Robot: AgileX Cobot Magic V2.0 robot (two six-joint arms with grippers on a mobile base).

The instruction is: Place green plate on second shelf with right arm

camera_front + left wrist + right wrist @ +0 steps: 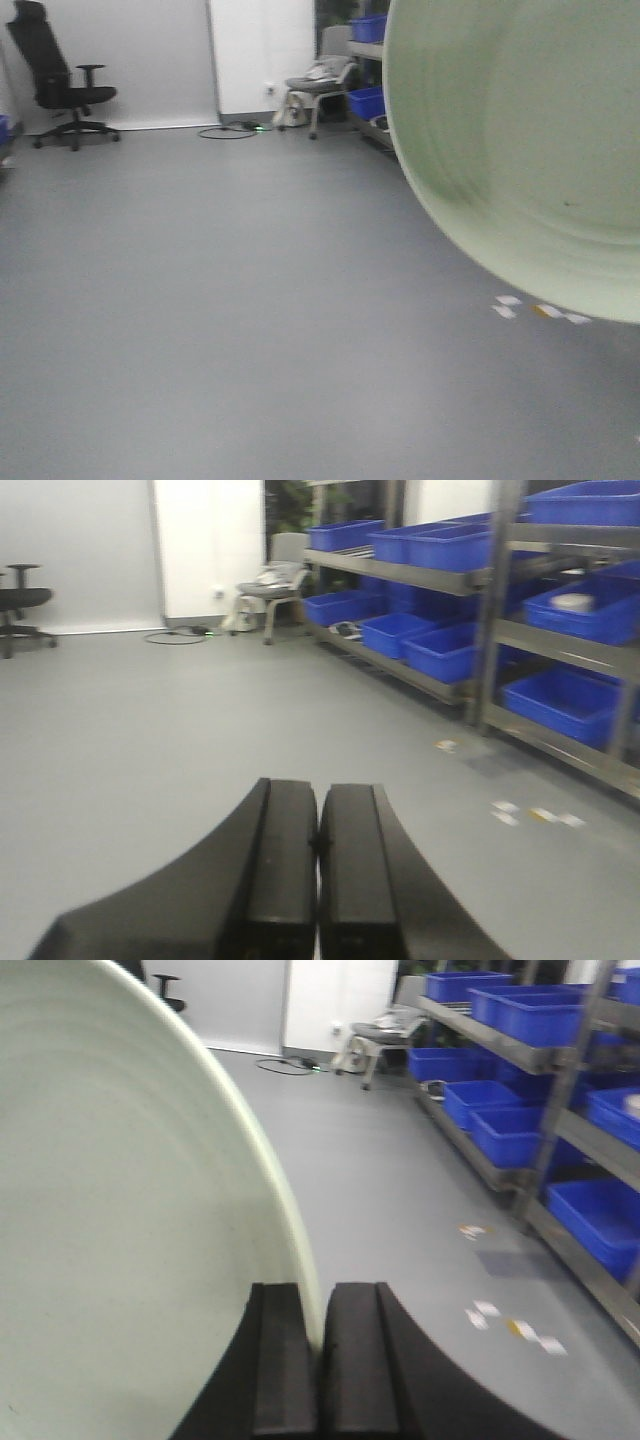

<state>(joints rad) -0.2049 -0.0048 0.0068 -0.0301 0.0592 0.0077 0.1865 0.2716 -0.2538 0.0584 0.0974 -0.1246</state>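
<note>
Green plate (120,1220) pinched by right end effector (321,1310); left end effector (319,805) pressed together; grey floor (200,300), blue bins (440,652).

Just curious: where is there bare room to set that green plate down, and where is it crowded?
The shelves look crowded: blue bins line every level in view. The only bare room for the green plate is the grey floor between the shelves and the black office chair.
</note>
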